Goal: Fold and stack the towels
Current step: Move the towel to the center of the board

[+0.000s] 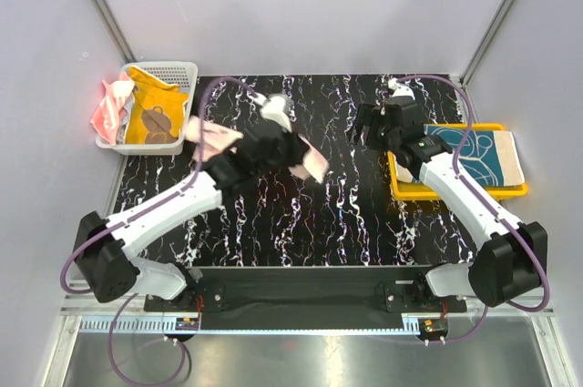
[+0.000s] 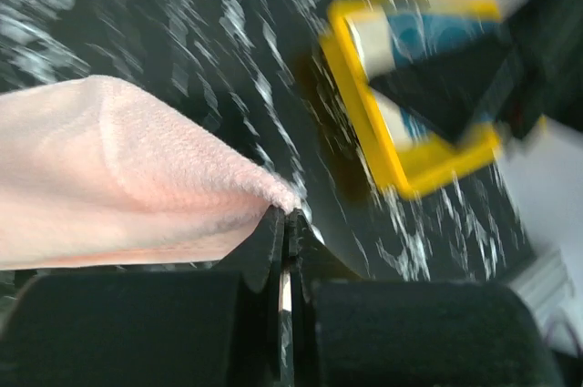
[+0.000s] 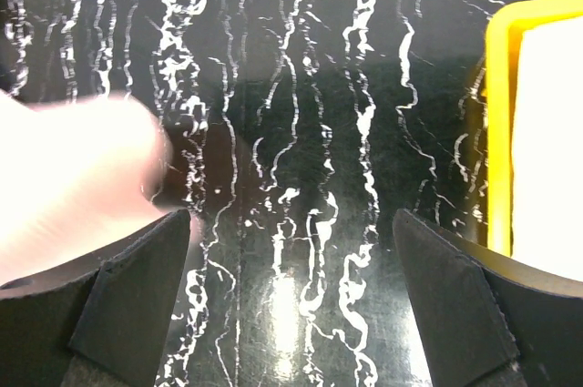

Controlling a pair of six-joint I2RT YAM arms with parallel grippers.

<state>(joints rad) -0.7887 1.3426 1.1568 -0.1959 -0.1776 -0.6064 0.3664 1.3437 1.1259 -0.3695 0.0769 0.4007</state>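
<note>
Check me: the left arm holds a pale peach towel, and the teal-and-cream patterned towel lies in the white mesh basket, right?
Not quite. The top view shows the teal-and-cream patterned towel lying in the yellow plastic tray, not the white mesh basket. The left gripper does hold the pale peach towel.

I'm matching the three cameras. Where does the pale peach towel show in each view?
Top external: pale peach towel just left of centre.
Left wrist: it fills the left side, pinched in the shut left claw.
Right wrist: blurred pale patch at the left edge, likely it.
Shared landmark: yellow tray, seen in all three.
</note>
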